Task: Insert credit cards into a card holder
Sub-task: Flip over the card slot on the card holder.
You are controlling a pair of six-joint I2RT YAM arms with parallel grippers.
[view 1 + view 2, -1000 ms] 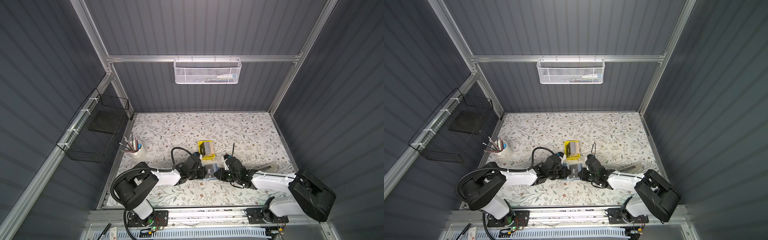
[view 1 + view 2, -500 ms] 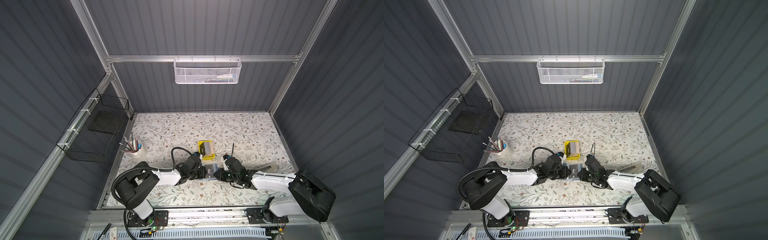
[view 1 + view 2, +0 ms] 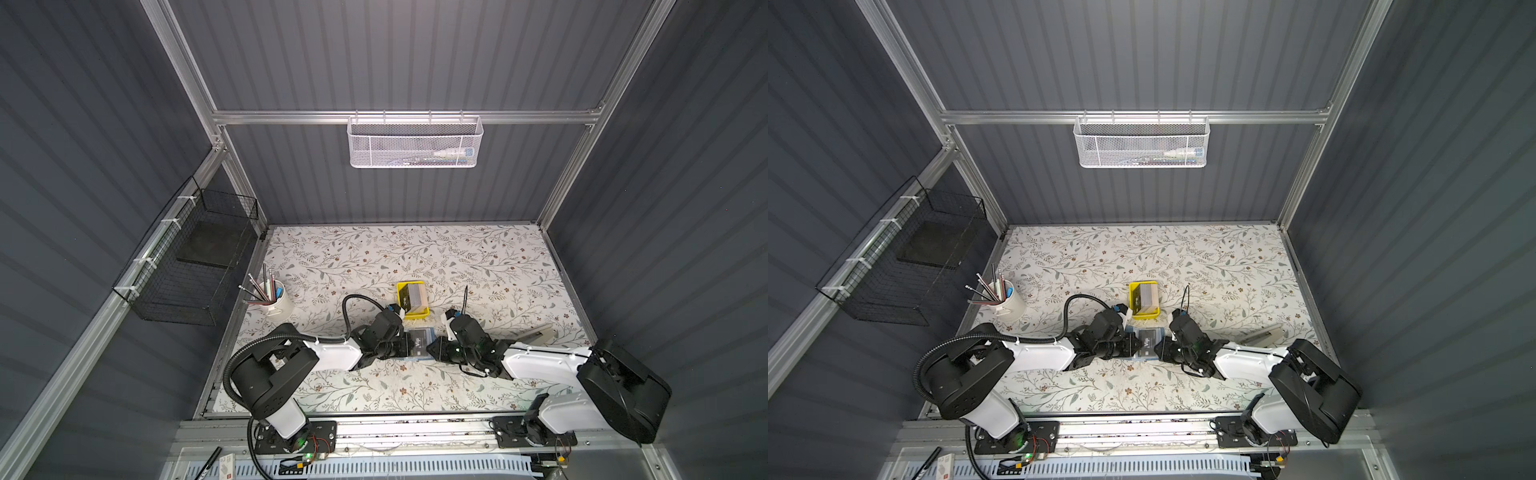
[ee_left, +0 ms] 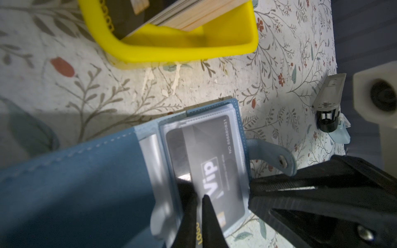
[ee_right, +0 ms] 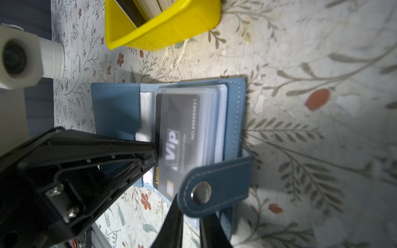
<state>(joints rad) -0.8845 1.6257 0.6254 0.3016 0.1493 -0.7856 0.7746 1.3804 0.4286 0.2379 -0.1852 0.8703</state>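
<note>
One floral table (image 3: 374,257) carries everything, and both arms reach in low to meet at its near middle. Between them the blue card holder (image 3: 419,344) lies open. It is only a small patch in both top views, but the wrist views show its clear sleeves. The yellow tray (image 4: 182,49) sits just beyond it. Its stack of cards (image 4: 189,15) stands on edge and is cut off by both wrist frames. The right gripper (image 5: 191,216) pinches the holder's cover edge beside the snap strap (image 5: 214,186). The left gripper (image 4: 196,191) is pressed together on a black credit card (image 5: 178,137). The card lies partway in the top sleeve with one end sticking out; whether the sleeve is pinched too is unclear. It reads "Vip", yellow "LOGO" and "NO.888880831"; the smaller print is too blurred to read.
</note>
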